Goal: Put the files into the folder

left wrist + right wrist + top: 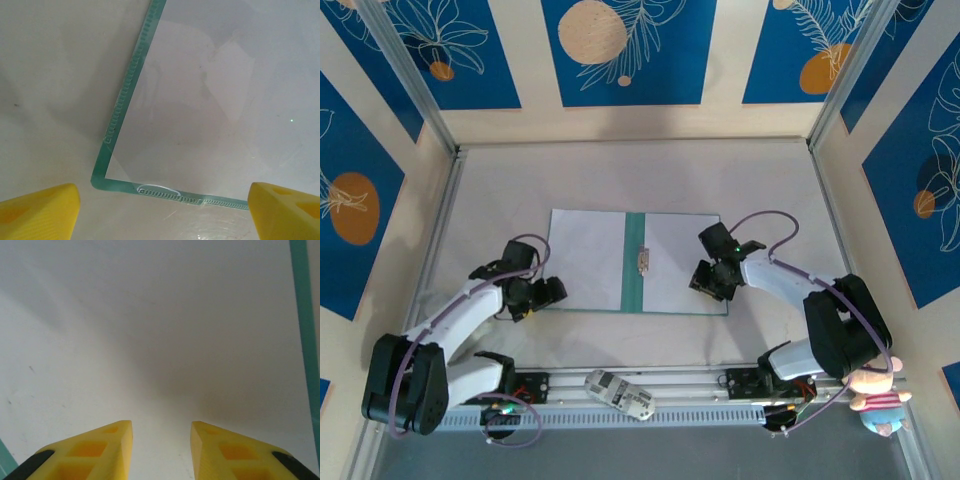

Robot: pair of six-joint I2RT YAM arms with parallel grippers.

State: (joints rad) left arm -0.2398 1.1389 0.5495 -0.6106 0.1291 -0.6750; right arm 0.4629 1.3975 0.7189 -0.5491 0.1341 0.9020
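Teal folder point(631, 292) lies open mid-frame on the desk point(490, 200), no files on its white-lined covers. At its lower-left corner sits the left claw point(556, 293), spread wide and empty; the right claw point(702, 282), half-open and empty, hovers over the lower part of its right cover.

Teal folder point(632, 290) open flat; no files on its white-lined covers.

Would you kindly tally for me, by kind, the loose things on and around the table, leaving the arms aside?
Teal folder: 1
Grey handheld device: 1
Plush toy: 1
Total: 3
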